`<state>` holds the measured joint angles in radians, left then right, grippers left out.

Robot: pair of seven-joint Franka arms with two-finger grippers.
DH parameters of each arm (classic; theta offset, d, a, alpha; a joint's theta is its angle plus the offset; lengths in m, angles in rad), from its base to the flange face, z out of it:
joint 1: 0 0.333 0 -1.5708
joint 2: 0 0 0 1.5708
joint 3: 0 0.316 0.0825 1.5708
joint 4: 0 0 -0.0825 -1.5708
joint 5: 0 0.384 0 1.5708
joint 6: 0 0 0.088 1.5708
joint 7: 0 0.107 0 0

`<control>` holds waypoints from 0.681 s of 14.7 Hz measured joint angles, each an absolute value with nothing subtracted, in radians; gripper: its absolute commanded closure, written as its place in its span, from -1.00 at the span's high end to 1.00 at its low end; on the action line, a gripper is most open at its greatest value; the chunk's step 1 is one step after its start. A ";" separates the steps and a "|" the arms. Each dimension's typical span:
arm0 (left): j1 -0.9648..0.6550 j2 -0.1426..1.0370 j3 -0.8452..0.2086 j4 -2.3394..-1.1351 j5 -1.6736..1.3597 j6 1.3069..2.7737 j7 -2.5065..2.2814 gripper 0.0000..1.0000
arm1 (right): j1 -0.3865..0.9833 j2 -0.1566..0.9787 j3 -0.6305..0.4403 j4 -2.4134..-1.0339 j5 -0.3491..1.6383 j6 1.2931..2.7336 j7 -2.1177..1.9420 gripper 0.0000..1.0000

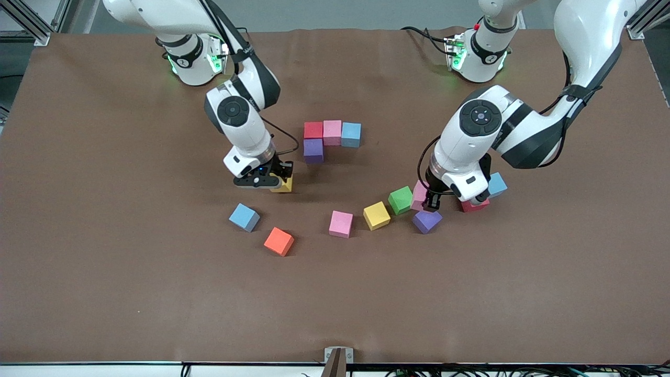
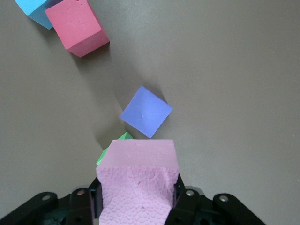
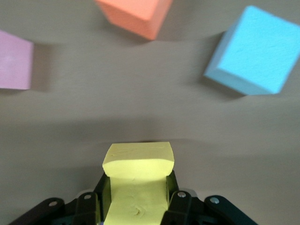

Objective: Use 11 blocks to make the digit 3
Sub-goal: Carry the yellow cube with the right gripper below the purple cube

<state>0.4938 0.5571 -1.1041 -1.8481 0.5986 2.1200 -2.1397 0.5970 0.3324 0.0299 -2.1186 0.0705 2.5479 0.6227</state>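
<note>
Orange block: the orange block (image 1: 279,241) lay nearest the front camera on the brown bench (image 1: 104,262), with a loose blue block (image 1: 244,217) just beside it toward the right arm's end.
Middle row: a loose pink block (image 1: 341,224), a yellow block (image 1: 377,215) and the green cube (image 1: 400,200) ran in a curve toward the left arm's end, close together.
Left gripper: the left gripper (image 1: 432,205) was closed on a pink block (image 2: 138,180), over the purple block (image 1: 427,220); a red block (image 1: 475,205) and a blue block (image 1: 497,184) sat beside it.
Right gripper: the right gripper (image 1: 272,180) was closed on a yellow block (image 3: 138,180), low over the bench.
Digit 3: only begun; a red (image 1: 313,130), pink (image 1: 332,132) and blue (image 1: 351,134) bar with a purple block (image 1: 313,151) under its red end, farther from the front camera than the loose blocks.
Key relation: the open spot next to that purple block lay just beside the right gripper, toward the left arm's end; the right arm looked nearer to it.
Surface: flat matte bench, free room around the figure.
</note>
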 measured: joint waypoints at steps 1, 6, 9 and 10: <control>0.494 0.557 -1.104 -1.848 0.599 2.120 -2.140 -0.20 | 0.613 0.344 0.030 -2.092 0.080 2.532 0.636 -0.99; 0.494 0.557 -1.104 -1.848 0.599 2.120 -2.140 -0.20 | 0.677 0.447 0.030 -1.916 0.082 2.397 0.735 -0.99; 0.493 0.557 -1.104 -1.848 0.599 2.120 -2.140 -0.20 | 0.707 0.487 0.031 -1.874 0.082 2.382 0.741 -1.00; 0.493 0.557 -1.104 -1.848 0.599 2.120 -2.140 -0.20 | 0.715 0.495 0.031 -1.871 0.082 2.382 0.742 -0.99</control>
<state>0.4934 0.5572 -1.1040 -1.8477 0.5986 2.1199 -2.1397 0.7149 0.4947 0.0307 -1.8714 0.0816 2.3818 0.7419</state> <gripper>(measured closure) 0.454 0.502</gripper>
